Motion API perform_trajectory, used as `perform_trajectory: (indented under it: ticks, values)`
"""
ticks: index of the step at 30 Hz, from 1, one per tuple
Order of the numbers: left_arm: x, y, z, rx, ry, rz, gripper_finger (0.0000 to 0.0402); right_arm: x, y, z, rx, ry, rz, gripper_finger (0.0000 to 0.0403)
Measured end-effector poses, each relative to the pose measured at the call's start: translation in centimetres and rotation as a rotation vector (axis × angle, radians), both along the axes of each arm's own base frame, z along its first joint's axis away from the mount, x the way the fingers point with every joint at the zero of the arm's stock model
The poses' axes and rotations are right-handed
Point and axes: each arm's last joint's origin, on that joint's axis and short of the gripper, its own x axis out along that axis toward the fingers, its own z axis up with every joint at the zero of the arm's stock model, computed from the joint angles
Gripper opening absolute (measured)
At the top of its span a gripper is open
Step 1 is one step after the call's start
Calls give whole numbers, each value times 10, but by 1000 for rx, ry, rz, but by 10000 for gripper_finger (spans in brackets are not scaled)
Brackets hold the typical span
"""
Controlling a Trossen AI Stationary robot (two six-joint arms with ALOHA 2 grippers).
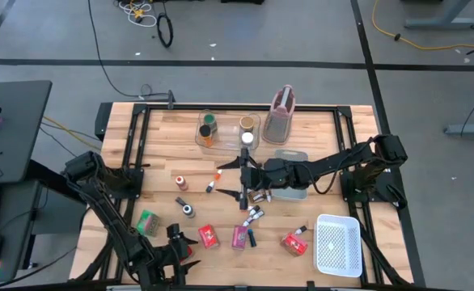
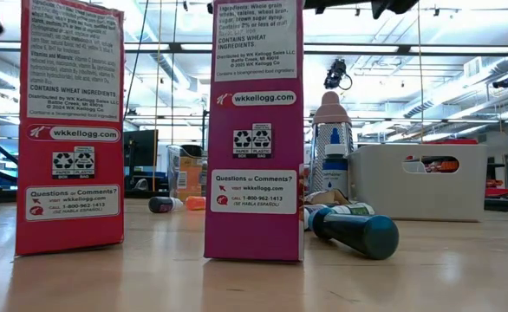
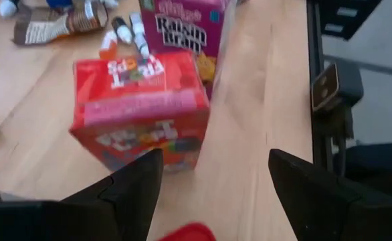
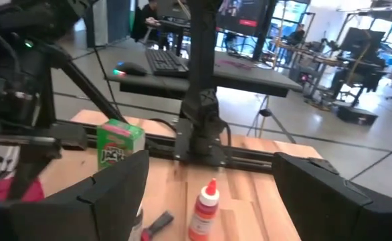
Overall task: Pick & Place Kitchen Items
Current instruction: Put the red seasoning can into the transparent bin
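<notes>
Along the near edge of the pale wooden worktop (image 1: pixel 140 145), the left gripper (image 1: pixel 178 242) hangs low with its fingers (image 3: pixel 132 184) spread wide and empty, with the small red cereal packet (image 3: pixel 142 107) standing upright just ahead of them. That stance looks like a line-up for a grasp on the red object just under the fingers. Close behind the red packet stands the pink cereal packet (image 3: pixel 182 30), so any reach past the red one has little slack. A green packet (image 1: pixel 147 222) sits toward the near left corner, and another red packet (image 1: pixel 294 243) lies nearer the white mesh basket (image 1: pixel 338 244) at the near right corner.

Between those packets and the middle lie small capped bottles (image 1: pixel 253 215) on their sides, some touching, which will probably roll if nudged.

At mid-worktop the right gripper (image 1: pixel 243 179) reaches in from the right edge, fingers (image 4: pixel 109 187) wide apart and holding nothing. Below it stands an orange-red squeeze bottle (image 4: pixel 204 211).

Toward the far edge, the clear plastic bin (image 1: pixel 227 129) holds jars, with a pinkish jug (image 1: pixel 281 117) beside it. The far left corner is bare wood, the best open room for swinging an arm.
</notes>
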Motion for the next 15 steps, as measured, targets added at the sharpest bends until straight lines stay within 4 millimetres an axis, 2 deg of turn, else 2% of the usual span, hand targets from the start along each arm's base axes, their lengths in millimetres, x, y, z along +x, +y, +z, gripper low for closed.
perform_trajectory:
  ticks: [8, 15]
  values:
    - [8, 9, 21, -142, 333, 21, 279, 0, -2, -1, -12, 7, -43, 330]
    - [18, 17, 21, -292, 432, 121, 279, 0, -3, -3, -21, 32, -45, 330]
